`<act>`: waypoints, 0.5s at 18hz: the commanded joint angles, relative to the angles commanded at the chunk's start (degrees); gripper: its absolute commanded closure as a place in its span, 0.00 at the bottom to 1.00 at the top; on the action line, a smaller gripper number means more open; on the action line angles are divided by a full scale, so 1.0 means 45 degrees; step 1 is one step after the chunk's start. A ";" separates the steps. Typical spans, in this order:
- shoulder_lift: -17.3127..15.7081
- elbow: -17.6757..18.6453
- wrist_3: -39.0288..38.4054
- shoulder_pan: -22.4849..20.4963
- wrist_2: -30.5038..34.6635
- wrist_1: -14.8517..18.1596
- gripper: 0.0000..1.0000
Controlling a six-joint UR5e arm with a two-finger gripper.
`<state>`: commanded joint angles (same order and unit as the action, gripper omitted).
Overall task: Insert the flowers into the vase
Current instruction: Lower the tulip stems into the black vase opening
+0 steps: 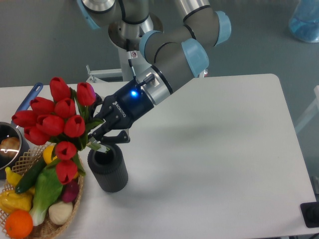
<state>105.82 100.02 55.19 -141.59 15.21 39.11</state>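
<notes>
The flowers (pixel 55 117) are a bunch of red tulip buds with green stems and leaves, held tilted to the left above the table. My gripper (pixel 99 130) is shut on their stems just above the vase. The vase (pixel 108 168) is a dark, ribbed cylinder standing upright on the white table, its round mouth right below my fingers. The stem ends reach down to the vase's mouth; they show at its rim, not yet inside. The lowest buds hang over the wicker basket.
A wicker basket (pixel 45 229) with fruit and vegetables sits at the front left, just left of the vase. A blue-handled saucepan (pixel 10 142) stands at the left edge. The robot's base (pixel 134 25) is at the back. A blue object (pixel 305 20) is at the far right back.
</notes>
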 joint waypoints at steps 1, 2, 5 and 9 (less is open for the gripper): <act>0.0000 0.0000 0.0020 0.0000 0.0000 0.0000 0.83; 0.0020 0.0000 0.0020 0.0000 0.0000 0.0000 0.83; 0.0059 0.0020 0.0020 0.0000 0.0000 0.0000 0.83; 0.0176 0.0039 0.0040 0.0020 0.0000 0.0000 0.83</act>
<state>106.61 100.20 55.37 -141.50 15.21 39.11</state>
